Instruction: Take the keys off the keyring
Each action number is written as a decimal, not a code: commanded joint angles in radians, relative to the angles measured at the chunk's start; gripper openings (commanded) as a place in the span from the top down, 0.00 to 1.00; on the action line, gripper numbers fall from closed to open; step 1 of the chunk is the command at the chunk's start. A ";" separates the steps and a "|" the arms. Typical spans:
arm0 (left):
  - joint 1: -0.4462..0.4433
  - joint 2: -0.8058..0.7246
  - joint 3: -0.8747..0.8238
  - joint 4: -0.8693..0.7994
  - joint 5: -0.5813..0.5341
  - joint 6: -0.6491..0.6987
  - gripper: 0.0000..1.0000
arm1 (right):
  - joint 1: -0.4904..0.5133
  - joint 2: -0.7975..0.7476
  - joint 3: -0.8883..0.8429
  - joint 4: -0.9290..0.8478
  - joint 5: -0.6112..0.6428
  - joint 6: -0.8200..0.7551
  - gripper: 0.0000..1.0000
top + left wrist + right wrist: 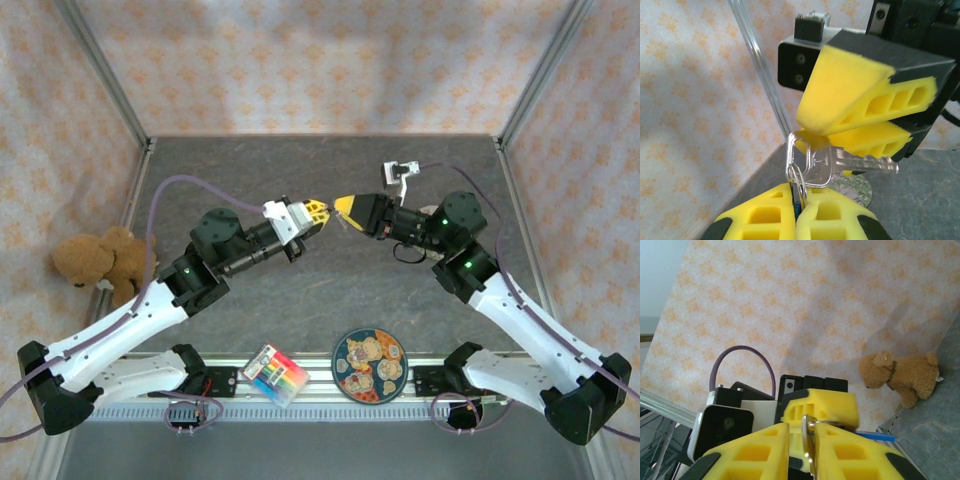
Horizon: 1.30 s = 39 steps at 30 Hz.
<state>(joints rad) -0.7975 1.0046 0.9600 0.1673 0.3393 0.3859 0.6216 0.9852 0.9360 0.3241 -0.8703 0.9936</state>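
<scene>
While the two arms meet tip to tip above the table [330,160], the job looks barely begun: the key [852,162] is threaded on the keyring [796,176], and nothing has come off. As I read it, all the real work is left, since the key's head must be worked round the wire loop and out at its split.

The left gripper [798,194] is clamped tight on the keyring. Metal loops stick up from between its fingers, and a sliver of the blue tag [798,206] is caught in the seam. The right gripper [801,437] has its fingers a slit apart with a metal edge standing between them. Whether that edge is the key's head or a loop of the ring, and whether it is truly pinched, I cannot tell.

From overhead the two yellow tips nearly touch, and the key is too small to make out. The left wrist camera gives the key whole, lying level just under the right gripper's lower finger, its shank pointing away from the ring. The right wrist camera adds the blue tag poking out sideways past the left gripper, with a teddy bear [900,374] by the wall beyond.
</scene>
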 commanded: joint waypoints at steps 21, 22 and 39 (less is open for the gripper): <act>-0.054 0.009 -0.023 0.102 -0.147 0.043 1.00 | 0.140 -0.014 0.083 -0.238 0.291 -0.228 0.79; -0.058 0.009 -0.025 0.109 -0.162 0.045 1.00 | 0.156 -0.018 0.081 -0.242 0.328 -0.235 0.79; -0.101 0.000 -0.052 0.187 -0.287 0.080 1.00 | 0.386 0.025 0.096 -0.284 0.758 -0.425 0.77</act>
<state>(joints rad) -0.8822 1.0161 0.9077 0.2554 0.0647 0.4477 0.9657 0.9821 1.0065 0.0872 -0.1528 0.6277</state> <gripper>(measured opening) 0.051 0.228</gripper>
